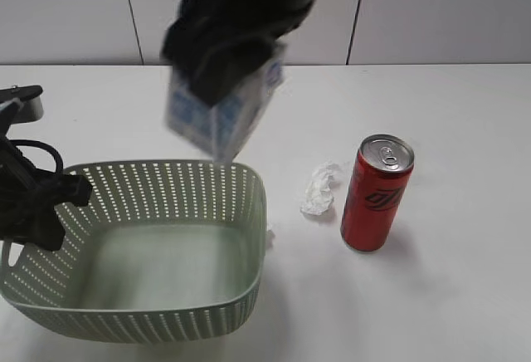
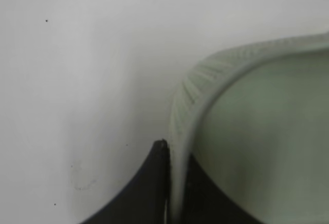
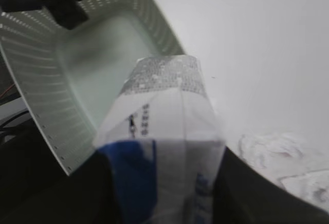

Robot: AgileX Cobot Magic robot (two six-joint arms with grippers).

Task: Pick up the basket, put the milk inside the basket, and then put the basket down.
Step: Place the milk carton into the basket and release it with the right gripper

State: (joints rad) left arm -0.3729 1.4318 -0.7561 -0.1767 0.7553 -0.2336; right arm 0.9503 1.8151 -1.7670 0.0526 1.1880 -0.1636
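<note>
The pale sage-green basket (image 1: 166, 295) is at the lower left of the exterior view, empty. My left gripper (image 1: 41, 204) is shut on the basket's left rim; in the left wrist view the rim (image 2: 185, 111) runs between the two dark fingers (image 2: 177, 183). My right gripper (image 1: 224, 46) is shut on the white-and-blue milk carton (image 1: 220, 117) and holds it tilted in the air above the basket's far rim. In the right wrist view the milk (image 3: 164, 147) sits between the fingers, with the basket (image 3: 31, 80) below it.
A tall red soda can (image 1: 375, 193) stands on the white table to the right of the basket. A crumpled white tissue (image 1: 319, 188) lies between basket and can; it also shows in the right wrist view (image 3: 277, 152). A wall runs behind the table.
</note>
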